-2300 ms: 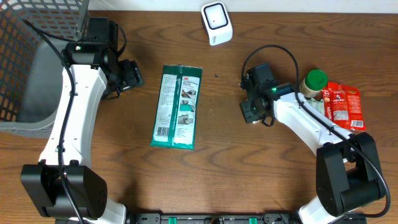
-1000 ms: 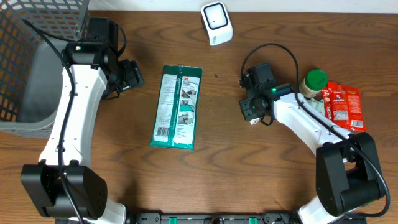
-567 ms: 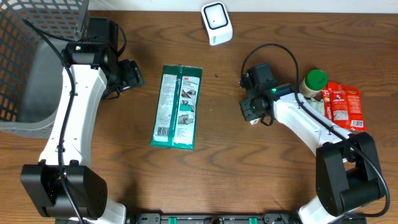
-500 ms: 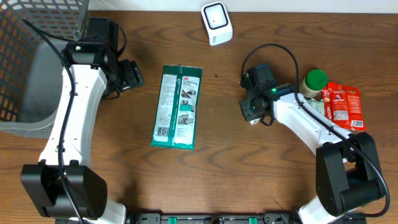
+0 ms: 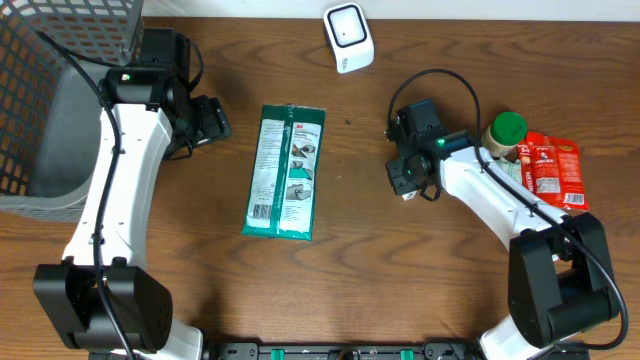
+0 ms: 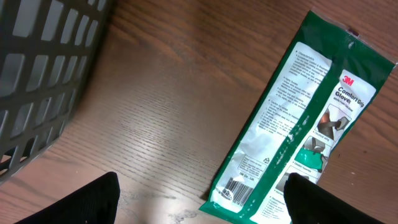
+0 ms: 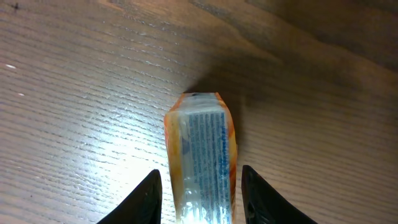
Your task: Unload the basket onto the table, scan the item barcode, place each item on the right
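In the right wrist view a small packet (image 7: 202,155) with orange edges and blue print stands on its narrow edge on the wood. My right gripper (image 7: 202,196) is still part open around it, one finger on each side. From overhead the right gripper (image 5: 406,184) sits right of centre, with a white corner of the packet (image 5: 406,196) showing under it. The white barcode scanner (image 5: 348,37) stands at the table's back edge. My left gripper (image 5: 212,120) is open and holds nothing, just left of a flat green 3M glove pack (image 5: 285,172), whose barcode end (image 6: 239,186) lies between its fingers in the left wrist view.
A grey mesh basket (image 5: 40,100) fills the far left. A green-capped bottle (image 5: 505,130) and a red snack packet (image 5: 555,170) lie beside the right arm. Bare brown wood stretches along the front of the table.
My right gripper's jaws have narrowed around the small packet. Neither arm has shifted visibly, and the green pack lies where it was.
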Tool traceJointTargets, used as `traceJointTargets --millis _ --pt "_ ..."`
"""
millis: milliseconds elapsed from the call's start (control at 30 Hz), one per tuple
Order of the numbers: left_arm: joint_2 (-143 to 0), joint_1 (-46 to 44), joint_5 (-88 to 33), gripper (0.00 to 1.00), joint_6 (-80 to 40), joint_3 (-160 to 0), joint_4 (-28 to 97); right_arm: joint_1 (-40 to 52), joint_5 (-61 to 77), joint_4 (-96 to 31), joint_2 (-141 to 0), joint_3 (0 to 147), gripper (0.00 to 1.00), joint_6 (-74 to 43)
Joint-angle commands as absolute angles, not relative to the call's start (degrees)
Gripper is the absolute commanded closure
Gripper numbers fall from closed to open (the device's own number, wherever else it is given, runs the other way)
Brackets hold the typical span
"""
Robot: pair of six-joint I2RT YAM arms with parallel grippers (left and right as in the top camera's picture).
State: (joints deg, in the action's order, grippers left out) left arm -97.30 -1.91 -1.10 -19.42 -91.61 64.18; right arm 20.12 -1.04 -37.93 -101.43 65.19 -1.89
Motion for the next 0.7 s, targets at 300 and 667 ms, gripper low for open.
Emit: traceJointTargets --millis 300,667 --pt "-96.47 -1.67 -0.38 0.15 -19.11 -91.81 64.42 20.71 -1.43 -38.63 -101.47 66.3 0.75 -1.61" --pt "-96.47 -1.67 -0.38 0.15 -19.11 -91.83 64.42 20.71 -1.43 -39.68 -101.47 66.3 0.81 -1.61"
